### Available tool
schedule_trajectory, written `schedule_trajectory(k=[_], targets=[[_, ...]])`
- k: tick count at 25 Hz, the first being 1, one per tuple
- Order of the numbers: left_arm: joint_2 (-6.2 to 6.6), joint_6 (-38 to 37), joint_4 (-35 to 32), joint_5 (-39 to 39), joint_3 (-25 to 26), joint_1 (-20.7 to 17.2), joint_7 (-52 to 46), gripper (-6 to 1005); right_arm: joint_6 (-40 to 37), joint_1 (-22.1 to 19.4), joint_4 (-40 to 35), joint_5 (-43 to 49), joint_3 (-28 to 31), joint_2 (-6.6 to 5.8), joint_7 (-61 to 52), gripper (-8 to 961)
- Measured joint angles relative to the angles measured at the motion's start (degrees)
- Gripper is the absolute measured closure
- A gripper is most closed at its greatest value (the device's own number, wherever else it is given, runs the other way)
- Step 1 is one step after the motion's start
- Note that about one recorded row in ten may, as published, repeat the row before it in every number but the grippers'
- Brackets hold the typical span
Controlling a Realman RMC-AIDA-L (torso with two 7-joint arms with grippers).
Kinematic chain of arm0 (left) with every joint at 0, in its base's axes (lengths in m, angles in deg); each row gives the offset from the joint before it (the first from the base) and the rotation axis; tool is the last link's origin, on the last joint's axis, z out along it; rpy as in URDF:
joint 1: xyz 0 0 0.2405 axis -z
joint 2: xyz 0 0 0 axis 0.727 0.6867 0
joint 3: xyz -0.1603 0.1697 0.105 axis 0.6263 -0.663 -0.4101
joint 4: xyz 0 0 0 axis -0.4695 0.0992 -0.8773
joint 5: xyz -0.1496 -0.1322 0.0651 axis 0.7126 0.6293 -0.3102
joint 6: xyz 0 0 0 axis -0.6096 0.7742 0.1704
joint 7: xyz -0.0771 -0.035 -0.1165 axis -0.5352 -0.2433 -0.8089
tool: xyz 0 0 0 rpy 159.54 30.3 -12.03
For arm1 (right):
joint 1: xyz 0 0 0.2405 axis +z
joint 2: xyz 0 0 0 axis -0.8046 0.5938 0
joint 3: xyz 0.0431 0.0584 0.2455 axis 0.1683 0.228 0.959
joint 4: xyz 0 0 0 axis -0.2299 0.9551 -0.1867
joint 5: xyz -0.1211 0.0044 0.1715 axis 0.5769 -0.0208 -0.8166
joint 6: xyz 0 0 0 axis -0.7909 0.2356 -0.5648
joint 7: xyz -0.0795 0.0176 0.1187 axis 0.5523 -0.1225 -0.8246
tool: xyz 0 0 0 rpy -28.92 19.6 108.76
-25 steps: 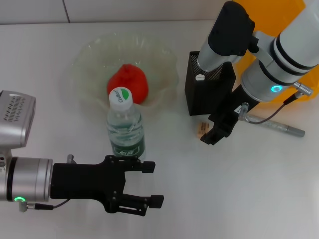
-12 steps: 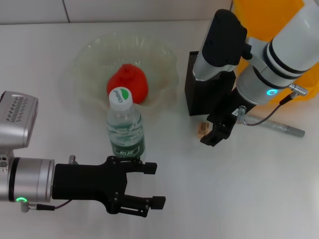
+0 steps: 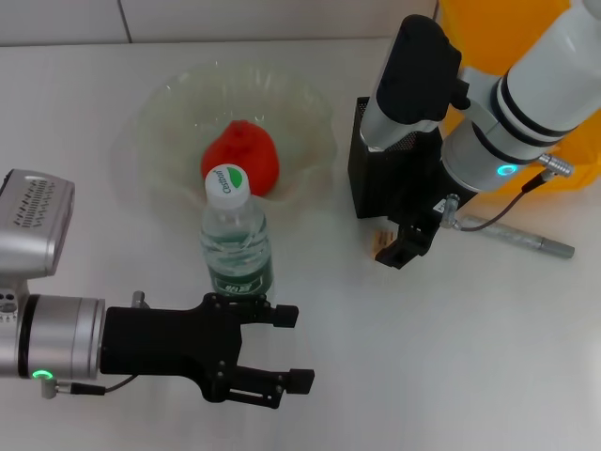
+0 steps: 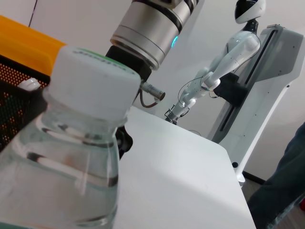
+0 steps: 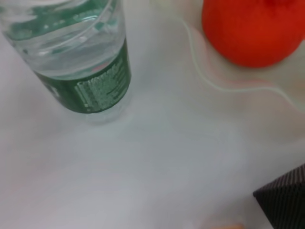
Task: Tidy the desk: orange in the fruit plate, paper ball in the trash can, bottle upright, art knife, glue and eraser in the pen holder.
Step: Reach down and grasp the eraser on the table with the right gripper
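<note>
The orange (image 3: pixel 240 156) lies in the clear fruit plate (image 3: pixel 174 103). The bottle (image 3: pixel 235 240) stands upright in front of the plate. My left gripper (image 3: pixel 293 348) is open and empty, held above the table just in front of the bottle. My right gripper (image 3: pixel 404 248) hangs right beside the small tan eraser (image 3: pixel 381 241), in front of the black mesh pen holder (image 3: pixel 376 183). The silver art knife (image 3: pixel 521 237) lies on the table to the right. A white cap (image 4: pixel 29 84) shows inside the pen holder in the left wrist view. The paper ball is out of view.
The orange trash can (image 3: pixel 502 28) stands at the back right, behind my right arm. The right wrist view shows the bottle (image 5: pixel 86 71), the orange (image 5: pixel 252 28) and a corner of the pen holder (image 5: pixel 286 195).
My right arm has shifted slightly left over the pen holder, its gripper staying by the eraser. My left gripper has barely moved.
</note>
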Motion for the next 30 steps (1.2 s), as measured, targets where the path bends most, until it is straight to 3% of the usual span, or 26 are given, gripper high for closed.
schedule_trajectory(k=[22,30], targets=[[0.00,0.10,0.00,0.19,0.21,0.50,0.00,129,2.01,1.38,3.93,-0.35,0.00,0.20,1.10,359],[0.00,-0.17,0.00,0.65,0.21,0.33,-0.01,129,2.74,1.85,5.08,-0.41,0.00,0.26,1.15,419]])
